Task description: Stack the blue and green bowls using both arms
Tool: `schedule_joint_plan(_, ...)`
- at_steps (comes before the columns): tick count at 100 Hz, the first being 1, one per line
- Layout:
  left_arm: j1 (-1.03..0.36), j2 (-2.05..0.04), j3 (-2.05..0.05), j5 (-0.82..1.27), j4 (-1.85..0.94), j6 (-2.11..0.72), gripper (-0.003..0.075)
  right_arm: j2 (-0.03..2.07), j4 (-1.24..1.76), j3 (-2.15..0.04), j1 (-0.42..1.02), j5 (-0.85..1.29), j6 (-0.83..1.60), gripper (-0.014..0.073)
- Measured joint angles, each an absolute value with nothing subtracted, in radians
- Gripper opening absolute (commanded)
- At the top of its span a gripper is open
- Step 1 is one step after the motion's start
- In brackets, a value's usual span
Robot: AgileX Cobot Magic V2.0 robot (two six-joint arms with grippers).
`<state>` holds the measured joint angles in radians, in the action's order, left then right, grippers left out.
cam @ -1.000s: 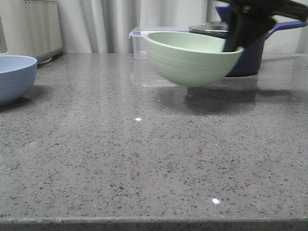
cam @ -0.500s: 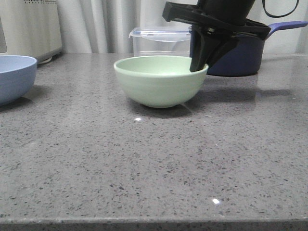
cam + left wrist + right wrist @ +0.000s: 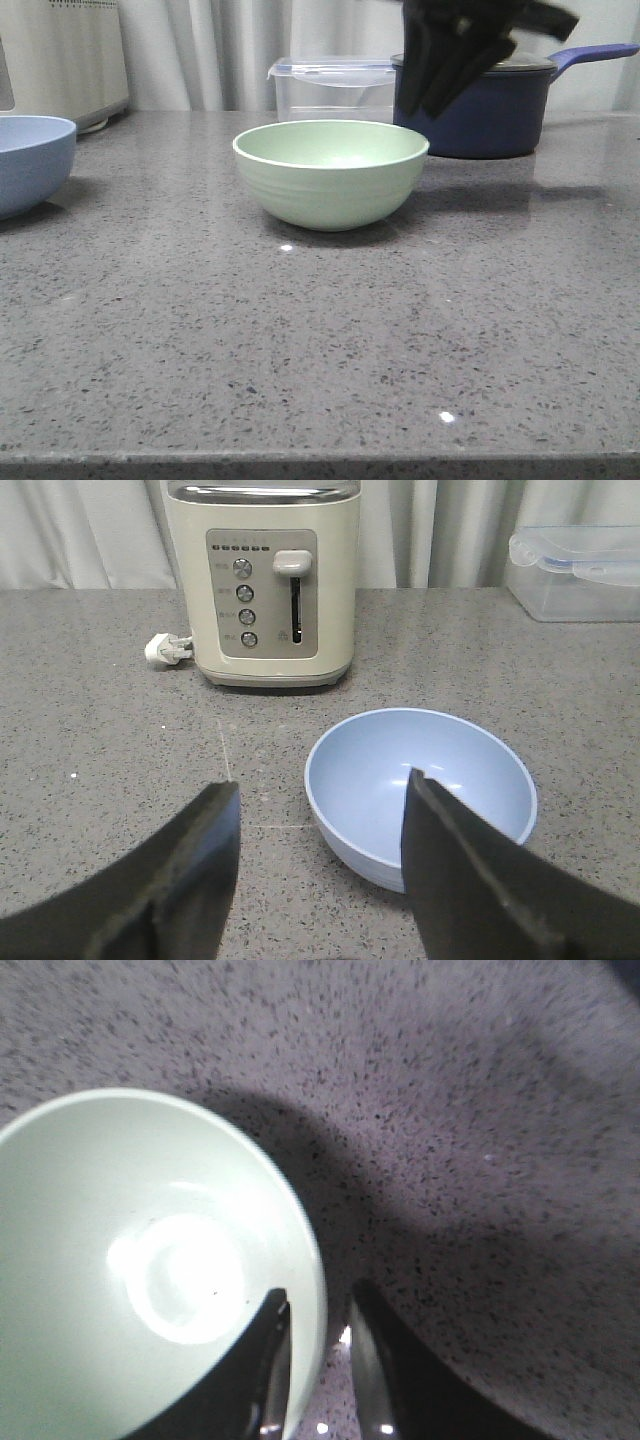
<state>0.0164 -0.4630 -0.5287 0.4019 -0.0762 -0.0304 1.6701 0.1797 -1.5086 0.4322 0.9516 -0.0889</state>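
- The green bowl (image 3: 331,173) sits upright mid-frame on the counter (image 3: 320,350) — the right gripper (image 3: 455,60), jaws parted, hangs clear above its right rim.
- The blue bowl (image 3: 420,795) rests just ahead of the open, empty left gripper (image 3: 320,865) — far left, well apart from the green one.

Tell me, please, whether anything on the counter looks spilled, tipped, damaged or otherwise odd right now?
Nothing stands out. The green bowl sits upright and empty mid-counter, the blue bowl upright and empty in front of the toaster. The toaster's plug lies loose on the counter, unplugged but not alarming.
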Motion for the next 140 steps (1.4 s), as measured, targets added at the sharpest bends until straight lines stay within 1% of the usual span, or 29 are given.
schedule_joint_plan(7, 0.016, -0.463, -0.529, 0.402, -0.076, -0.030, 0.0367, 1.623, 0.170, -1.486, 0.432, 0.950, -0.089, 0.0147)
schedule_joint_plan(26, 0.016, -0.463, -0.529, 0.402, -0.076, -0.030, 0.0367, 1.491, 0.158, -1.360, 0.432, 0.926, -0.089, 0.0024)
schedule_joint_plan(45, 0.016, -0.463, -0.529, 0.402, -0.076, -0.030, 0.0367, 1.398, 0.158, -1.232, 0.432, 0.884, -0.089, -0.0029)
schedule_joint_plan(81, 0.016, -0.463, -0.529, 0.402, -0.076, -0.030, 0.0367, 1.393, 0.210, -1.067, 0.432, 0.785, -0.089, -0.0031)
schedule_joint_plan(105, 0.016, -0.463, -0.529, 0.402, -0.076, -0.030, 0.0367, 1.433, 0.254, -1.065, 0.435, 0.747, -0.074, -0.0031)
schedule_joint_plan(140, 0.016, -0.463, -0.529, 0.402, -0.076, -0.030, 0.0367, 1.500, 0.283, -1.065, 0.493, 0.693, -0.051, -0.0031)
